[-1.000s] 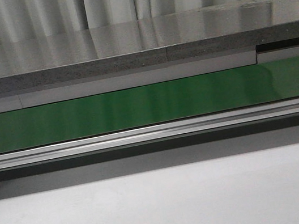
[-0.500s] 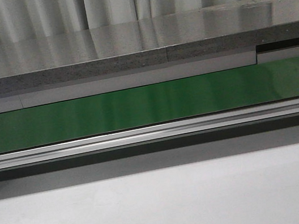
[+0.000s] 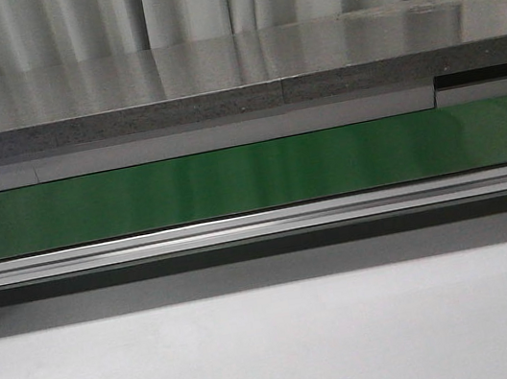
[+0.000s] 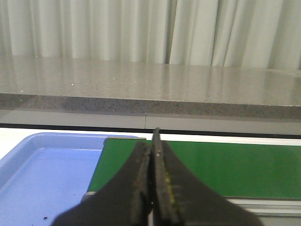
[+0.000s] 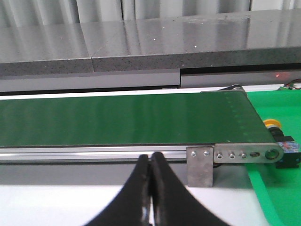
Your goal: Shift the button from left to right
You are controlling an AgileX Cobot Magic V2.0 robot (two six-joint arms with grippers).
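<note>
A button (image 5: 277, 141) with a yellow-orange cap and a black body with coloured marks lies in the green tray (image 5: 277, 197) beyond the conveyor's right end, seen only in the right wrist view. My right gripper (image 5: 150, 157) is shut and empty, in front of the conveyor rail, well left of that button. My left gripper (image 4: 151, 146) is shut and empty, near the belt's left end beside the blue tray (image 4: 42, 174). No gripper shows in the front view.
A green conveyor belt (image 3: 252, 178) with an aluminium rail (image 3: 260, 225) runs across in front of a grey stone counter (image 3: 235, 76). A metal end bracket (image 5: 202, 165) sits at the belt's right end. White tabletop (image 3: 280, 350) lies in front.
</note>
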